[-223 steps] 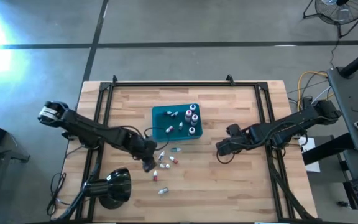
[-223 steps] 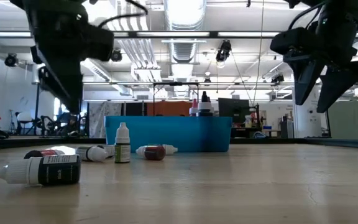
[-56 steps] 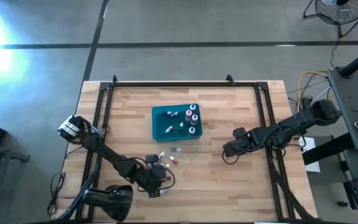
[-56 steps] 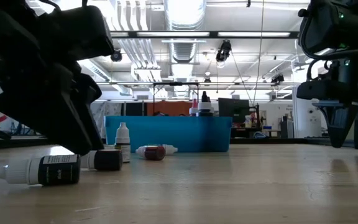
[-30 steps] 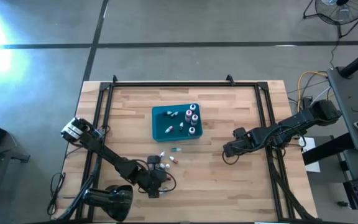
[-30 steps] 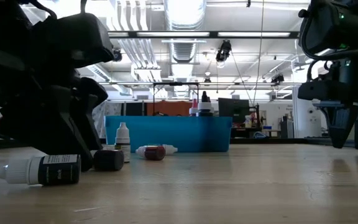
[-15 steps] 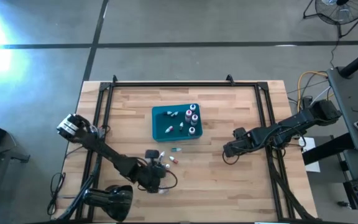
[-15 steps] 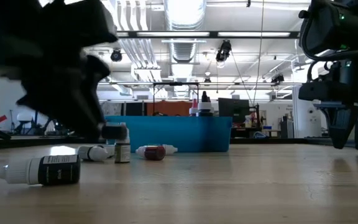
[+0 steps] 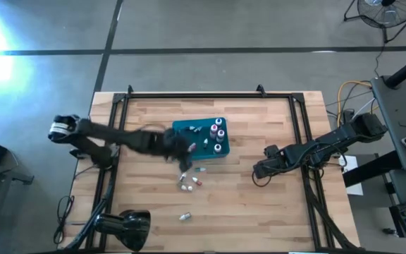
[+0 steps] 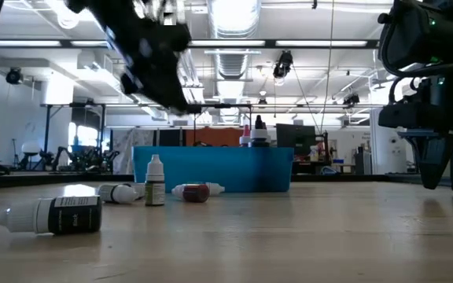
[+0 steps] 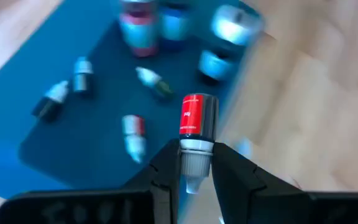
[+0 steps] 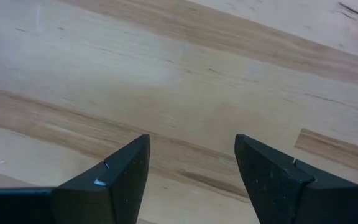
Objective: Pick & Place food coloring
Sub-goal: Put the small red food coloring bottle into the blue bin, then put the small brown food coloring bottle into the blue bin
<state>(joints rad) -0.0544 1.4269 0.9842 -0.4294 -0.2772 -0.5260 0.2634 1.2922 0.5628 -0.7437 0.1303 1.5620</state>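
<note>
The food coloring bottles are tiny, with pale caps. Several sit in the teal bin [image 9: 179,139], and others lie or stand on the wood near it [image 9: 189,180], [image 10: 53,214], [image 10: 155,181]. My left gripper [image 9: 183,156] hangs over the bin's near left part, shut on a dark bottle with a red label [image 11: 197,118]. In the left wrist view the bin floor [image 11: 92,124] and its bottles lie below that bottle. My right gripper [image 9: 256,173] stands open over bare wood at the right, with nothing between its fingers [image 12: 126,168]. My left gripper pinches the bottle's pale cap end [image 11: 196,163] between its two fingers. The fingers point downward, and the bottle lies along them with its dark body beyond the fingertips, toward the bin. The bottle is lifted clear, above the bin floor.
One loose bottle lies alone toward the near edge [image 9: 185,216]. A black lamp-like object [image 9: 125,219] sits at the near left corner. A dark metal frame [image 9: 189,95] runs along the table's far and side edges. Bare wood [image 9: 259,212] stretches across the near right.
My left gripper has picked a dark bottle off the wood at the near left and lifted it clear. It has swung up and toward the far edge, to the bin. The other loose bottles have stayed where they were.
</note>
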